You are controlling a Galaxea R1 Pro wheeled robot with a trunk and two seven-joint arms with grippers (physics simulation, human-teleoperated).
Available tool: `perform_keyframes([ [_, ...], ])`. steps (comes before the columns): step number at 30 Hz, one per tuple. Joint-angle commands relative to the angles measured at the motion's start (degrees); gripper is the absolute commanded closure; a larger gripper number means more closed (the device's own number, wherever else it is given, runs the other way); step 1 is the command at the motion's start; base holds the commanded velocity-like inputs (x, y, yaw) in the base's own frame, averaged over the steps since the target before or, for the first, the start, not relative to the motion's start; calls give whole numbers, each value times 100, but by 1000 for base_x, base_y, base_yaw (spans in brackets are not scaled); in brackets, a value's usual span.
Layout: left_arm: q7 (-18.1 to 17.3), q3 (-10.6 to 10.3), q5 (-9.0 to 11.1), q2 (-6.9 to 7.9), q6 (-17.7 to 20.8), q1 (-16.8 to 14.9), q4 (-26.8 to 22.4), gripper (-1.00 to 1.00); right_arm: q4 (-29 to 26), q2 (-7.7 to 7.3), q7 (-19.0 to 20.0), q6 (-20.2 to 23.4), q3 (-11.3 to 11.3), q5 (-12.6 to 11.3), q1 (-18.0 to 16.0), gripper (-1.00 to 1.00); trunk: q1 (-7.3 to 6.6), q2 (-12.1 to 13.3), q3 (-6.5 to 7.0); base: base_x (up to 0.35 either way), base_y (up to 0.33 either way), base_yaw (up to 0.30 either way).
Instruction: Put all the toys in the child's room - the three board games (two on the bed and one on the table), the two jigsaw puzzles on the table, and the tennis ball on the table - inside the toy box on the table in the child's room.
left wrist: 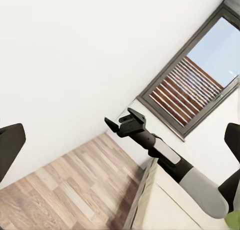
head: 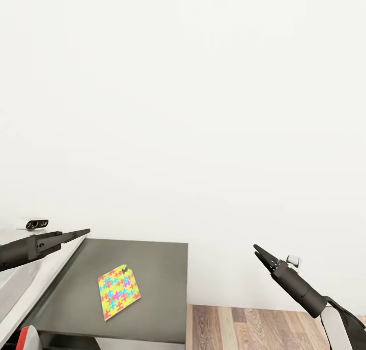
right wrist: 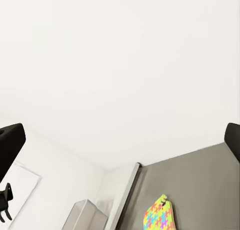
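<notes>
One jigsaw puzzle point(head: 118, 291), a bright multicoloured sheet, lies flat on the lower dark grey top point(head: 157, 268) beside the pale table point(head: 48, 274). It shows again in the right wrist view as the jigsaw puzzle point(right wrist: 160, 217). My left gripper point(head: 81, 232) hovers above the table's edge, up and left of the puzzle, open and empty. Out over the floor to the right of the dark top, my right gripper point(head: 257, 249) is open with nothing between its fingers point(right wrist: 11, 142). A pale grey bin that may be the toy box point(right wrist: 86, 216) stands on the table.
A plain white wall point(head: 183, 111) rises straight ahead. Wood-plank floor point(head: 254, 327) lies right of the dark top. In the left wrist view, my right gripper point(left wrist: 120, 119) hangs before a slatted window point(left wrist: 192, 92).
</notes>
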Motion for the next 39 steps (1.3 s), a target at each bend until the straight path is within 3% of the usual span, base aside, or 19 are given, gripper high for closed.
perform_keyframes([
  [1,-23,1,-5,1,61,-4,-1,-100,1,0,-3,35,-2,-20,-6,-100,4,-13,-11,16,0,-63],
  [27,-23,1,-24,1,62,-13,25,-100,84,1,-124,-1,6,57,-31,-100,4,-13,-52,52,-15,-5],
  [30,-23,-12,-123,-7,51,-15,46,-100,95,1,-243,21,6,74,-44,-100,4,-13,-52,0,0,0],
  [32,-23,-17,-306,-9,53,-23,66,-100,96,1,-352,26,8,74,-47,-100,4,-13,-52,0,0,0],
  [36,441,-16,-788,-44,96,-60,100,-100,97,1,-576,25,10,72,-47,-100,4,-13,-52,0,0,0],
  [39,957,-16,-920,-152,108,-88,148,-100,97,1,-726,19,13,74,-46,-100,4,-13,-52,0,0,0],
])
